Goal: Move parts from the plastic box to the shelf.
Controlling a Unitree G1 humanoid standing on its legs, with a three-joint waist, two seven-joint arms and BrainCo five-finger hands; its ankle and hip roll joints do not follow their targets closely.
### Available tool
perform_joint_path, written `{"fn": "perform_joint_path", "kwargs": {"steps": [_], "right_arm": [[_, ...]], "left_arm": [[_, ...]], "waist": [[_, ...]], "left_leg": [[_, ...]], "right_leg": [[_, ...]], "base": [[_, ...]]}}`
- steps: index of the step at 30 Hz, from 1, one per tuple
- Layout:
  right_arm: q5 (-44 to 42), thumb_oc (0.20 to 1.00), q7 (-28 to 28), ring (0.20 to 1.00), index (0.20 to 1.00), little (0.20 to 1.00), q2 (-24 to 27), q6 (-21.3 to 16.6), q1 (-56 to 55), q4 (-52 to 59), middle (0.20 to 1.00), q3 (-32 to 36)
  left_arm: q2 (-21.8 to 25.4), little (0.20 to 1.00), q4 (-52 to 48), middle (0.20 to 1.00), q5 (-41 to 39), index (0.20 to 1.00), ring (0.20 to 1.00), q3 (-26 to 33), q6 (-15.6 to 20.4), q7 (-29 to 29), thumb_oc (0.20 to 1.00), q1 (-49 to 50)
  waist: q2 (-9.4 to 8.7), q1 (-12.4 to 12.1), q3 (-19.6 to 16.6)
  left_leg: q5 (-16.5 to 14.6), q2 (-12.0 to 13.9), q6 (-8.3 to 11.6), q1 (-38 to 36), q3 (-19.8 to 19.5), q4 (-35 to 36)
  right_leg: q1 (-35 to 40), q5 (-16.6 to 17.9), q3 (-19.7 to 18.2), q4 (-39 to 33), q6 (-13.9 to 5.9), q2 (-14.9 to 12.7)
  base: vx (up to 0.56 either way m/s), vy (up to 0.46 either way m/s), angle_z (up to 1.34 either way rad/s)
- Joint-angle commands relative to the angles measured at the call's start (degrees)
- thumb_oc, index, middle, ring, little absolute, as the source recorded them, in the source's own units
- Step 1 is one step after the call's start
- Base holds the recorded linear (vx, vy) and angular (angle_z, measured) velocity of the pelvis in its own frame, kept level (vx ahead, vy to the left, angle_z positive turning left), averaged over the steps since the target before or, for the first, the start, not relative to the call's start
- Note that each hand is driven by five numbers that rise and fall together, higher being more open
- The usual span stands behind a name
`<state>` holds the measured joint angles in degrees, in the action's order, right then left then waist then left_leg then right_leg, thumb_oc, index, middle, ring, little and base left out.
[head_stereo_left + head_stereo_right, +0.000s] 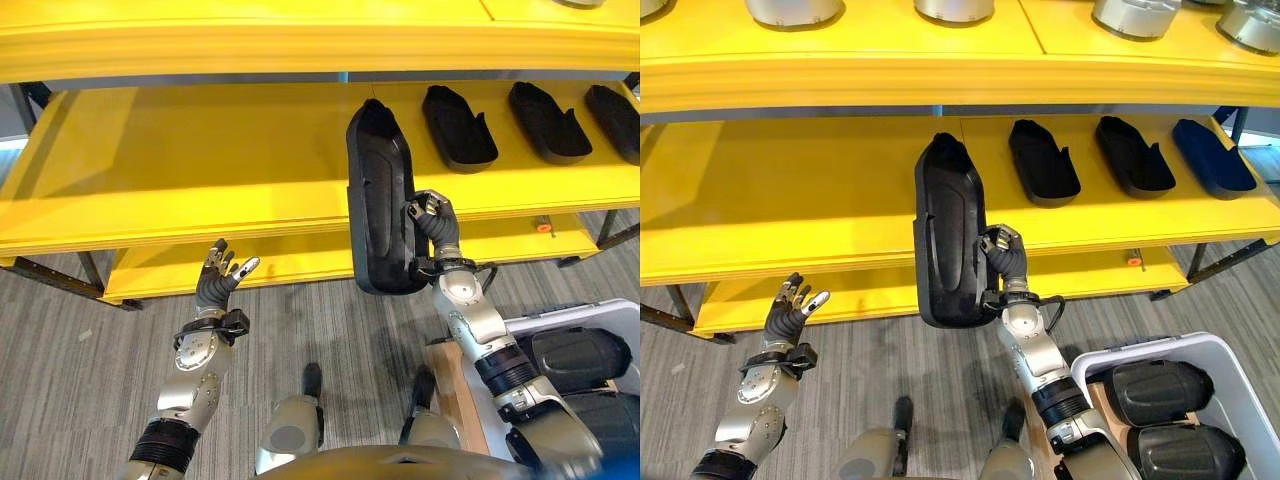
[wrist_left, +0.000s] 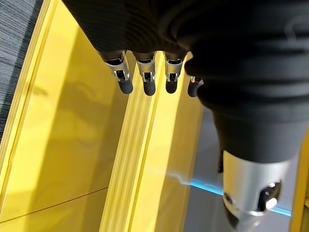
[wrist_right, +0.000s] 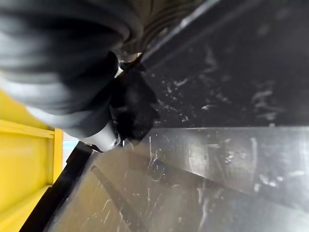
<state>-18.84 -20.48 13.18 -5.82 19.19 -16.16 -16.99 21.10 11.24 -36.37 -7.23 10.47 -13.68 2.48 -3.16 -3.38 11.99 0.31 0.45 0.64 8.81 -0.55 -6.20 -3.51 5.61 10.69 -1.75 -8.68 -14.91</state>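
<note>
A large yellow shelf (image 1: 790, 190) fills the upper part of the head views, with a middle level, a top level and a lower level close to the grey floor (image 1: 860, 370). On the top level stand several silver round parts (image 1: 790, 10), side by side along the back. On the middle level, at the right side, three black parts (image 1: 1043, 160) lie in a row, each apart from the next one.

At the lower right corner stands the white plastic box (image 1: 1240, 385). Inside it lie two dark rounded parts (image 1: 1160, 392), one behind the other, close together.

The long black part (image 1: 948, 235) is in the air in front of the shelf. It stands almost upright, its upper end before the middle level and its lower end before the edge of the lower level. It is to the left of the three parts in the row. I cannot tell if it touches the shelf.

The right hand (image 1: 1002, 252) holds this long part at its right edge, about halfway along, with fingers curled around the rim. In the right wrist view, the scratched dark surface of the part lies directly against the hand.

The left hand (image 1: 218, 282) is raised at the lower left, before the lower level of the shelf, well apart from the long part. Its fingers (image 2: 124, 82) are relaxed and nearly straight, and it holds nothing.
</note>
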Motion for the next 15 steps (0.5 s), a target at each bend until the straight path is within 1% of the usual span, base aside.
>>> {"fn": "perform_joint_path", "kwargs": {"steps": [1,5,8,13,15], "right_arm": [[0.8,0.200,0.5,0.200,0.200,0.200,1.1,-3.0,2.3,4.0,0.200,2.6],[0.6,0.200,0.6,0.200,0.200,0.200,1.7,-3.1,1.4,3.9,0.200,2.9],[1.0,0.200,-0.2,0.200,0.200,0.200,2.1,-3.1,2.6,2.8,0.200,2.8],[1.1,0.200,-0.5,0.200,0.200,0.200,2.2,-3.1,4.4,1.8,0.200,2.2],[1.0,0.200,-0.7,0.200,0.200,0.200,2.1,-3.0,6.7,0.8,0.200,1.1]], "left_arm": [[1.4,1.000,-4.0,1.000,2.0,1.000,1.000,0.8,2.7,1.3,1.000,0.7],[0.7,1.000,-4.4,1.000,1.3,1.000,1.000,0.3,1.8,2.5,1.000,2.5],[0.3,1.000,-5.0,1.000,0.7,1.000,1.000,-0.4,1.4,3.0,1.000,3.6],[0.2,1.000,-5.2,1.000,0.3,1.000,1.000,-0.9,1.4,2.9,1.000,4.1],[0.4,1.000,-5.8,1.000,0.2,1.000,1.000,-1.1,1.3,2.8,1.000,4.5]], "waist": [[-0.10,-0.5,-1.3],[0.52,-0.6,-2.2],[0.95,-1.0,-2.4],[1.31,-1.3,-2.3],[1.50,-1.8,-2.2]], "left_leg": [[-4.1,4.8,2.74,-1.8,-0.4,-1.5],[-2.8,7.3,3.98,-2.7,-1.2,0.1],[-1.8,8.4,4.38,-3.1,-1.4,1.2],[-1.7,8.8,4.44,-3.5,-1.5,1.7],[-1.7,8.9,4.31,-3.6,-1.4,1.9]], "right_leg": [[-0.5,-2.9,2.6,4.5,-0.23,-0.4],[1.2,-5.2,5.3,5.1,0.73,1.1],[1.6,-6.4,6.1,5.7,1.28,1.9],[1.6,-7.0,6.2,6.4,1.54,2.2],[1.3,-7.3,6.2,7.0,1.55,2.1]], "base": [[0.10,-0.233,0.45],[0.07,-0.193,0.13],[0.05,-0.120,0.09],[0.04,-0.045,0.01],[0.04,-0.015,-0.01]]}}
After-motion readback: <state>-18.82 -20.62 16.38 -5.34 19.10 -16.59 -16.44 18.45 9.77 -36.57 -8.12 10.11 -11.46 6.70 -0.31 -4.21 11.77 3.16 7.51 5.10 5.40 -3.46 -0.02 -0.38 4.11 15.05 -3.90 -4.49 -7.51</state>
